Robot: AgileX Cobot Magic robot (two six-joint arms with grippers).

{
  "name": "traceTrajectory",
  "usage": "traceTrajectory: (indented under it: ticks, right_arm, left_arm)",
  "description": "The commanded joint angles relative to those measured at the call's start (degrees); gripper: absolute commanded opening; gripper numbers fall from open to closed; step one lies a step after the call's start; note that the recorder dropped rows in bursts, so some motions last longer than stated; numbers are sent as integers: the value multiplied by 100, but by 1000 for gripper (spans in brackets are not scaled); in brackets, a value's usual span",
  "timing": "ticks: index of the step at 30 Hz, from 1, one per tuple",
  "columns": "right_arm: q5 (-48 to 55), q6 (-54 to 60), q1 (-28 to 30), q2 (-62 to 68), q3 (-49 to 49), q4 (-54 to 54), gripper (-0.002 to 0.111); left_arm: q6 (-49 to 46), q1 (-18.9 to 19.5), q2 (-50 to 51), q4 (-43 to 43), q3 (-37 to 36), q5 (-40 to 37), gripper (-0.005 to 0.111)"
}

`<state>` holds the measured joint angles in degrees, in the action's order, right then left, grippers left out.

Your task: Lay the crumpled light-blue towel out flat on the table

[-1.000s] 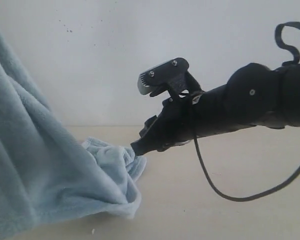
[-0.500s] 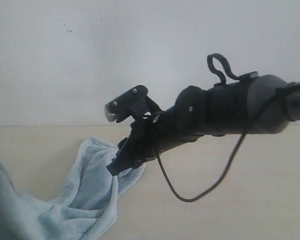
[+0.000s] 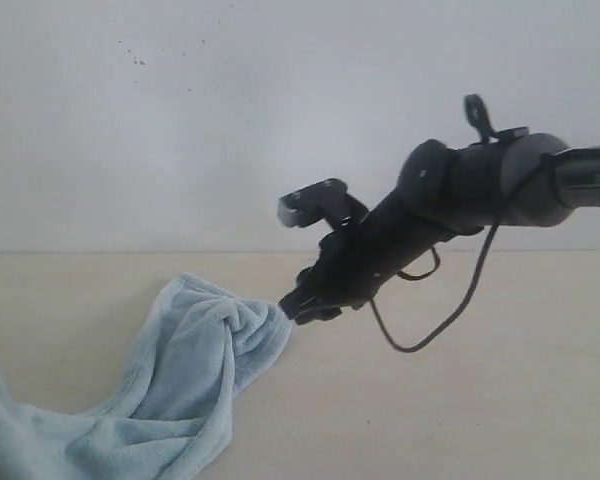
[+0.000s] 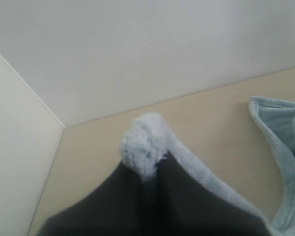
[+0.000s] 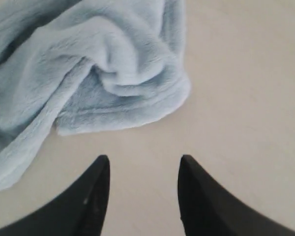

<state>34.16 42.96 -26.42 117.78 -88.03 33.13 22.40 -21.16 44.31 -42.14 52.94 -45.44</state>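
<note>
Right gripper point(image 5: 144, 160) open and empty; we see fluffy light-blue terry towel point(image 5: 113, 64) just ahead; left gripper point(image 4: 147, 169) clamps its corner.

Far from the right gripper point(image 3: 292, 306) the towel point(image 3: 180, 390) runs off-frame, and the left gripper point(image 4: 147, 169) shows blurred dark jaws pinching the towel.

The towel point(image 3: 195, 370) is plain pale blue. The table point(image 3: 500, 400) is plain cream-beige. The wall point(image 3: 280, 120) is white-grey with tiny dark specks. The arm point(image 3: 460, 190) and its cable point(image 3: 412, 350) are black.
</note>
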Motion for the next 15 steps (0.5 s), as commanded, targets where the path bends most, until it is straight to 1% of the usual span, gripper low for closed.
traceTrajectory:
  ticks: [1,2,4,8,13,15]
  right_arm:
    - [-220,738,622,-95,-4,1432,43]
    - [-266,904,687,-46,-68,1626,43]
    - [-193,960,727,118,-380,1618,43]
    - [445,1016,737,785,-1499,1572,43]
    - [915,267,866,1732,-3174,1501,43]
    - [1004,73,934,2051,-3762,1501,40]
  left_arm:
    - [114,0,199,18,-203,308,4]
    - [114,0,293,18,-251,371,4]
    - [176,0,424,18,-289,463,4]
    - [386,0,538,-47,-289,782,4]
    - [469,0,546,-47,-289,800,4]
    - [469,0,546,-61,-289,772,4]
